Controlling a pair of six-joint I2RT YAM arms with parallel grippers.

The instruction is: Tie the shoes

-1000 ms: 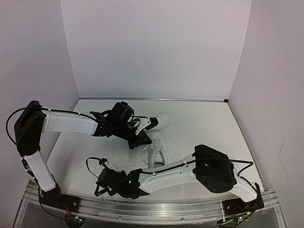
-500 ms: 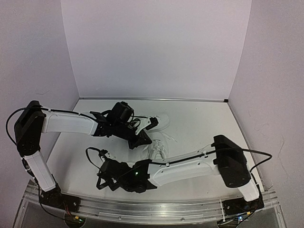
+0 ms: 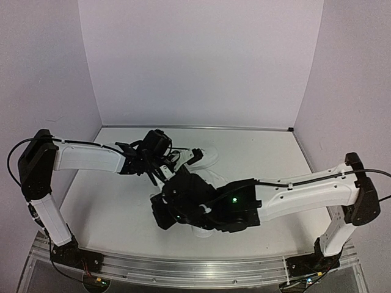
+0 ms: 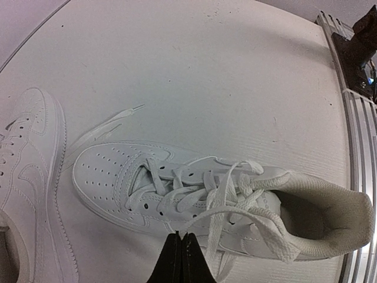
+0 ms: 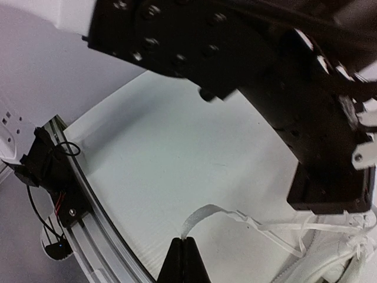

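White leather-look near shoe [image 4: 194, 194] and far shoe [image 4: 32, 171] sit side by side mid desk [image 4: 206, 71], laces loose, no bow yet. We see the left tool [image 4: 181, 250] clenched on a lace strand [image 4: 218, 218] over the near shoe. The right tool [image 5: 182, 250] is clenched on the other lace [image 5: 207, 210], low across the desk. We judge each holds an end of slack lace. Top view: right arm [image 3: 293, 192] hides the near shoe. Left wrist shows it whole; right wrist shows the drawn-out lace.
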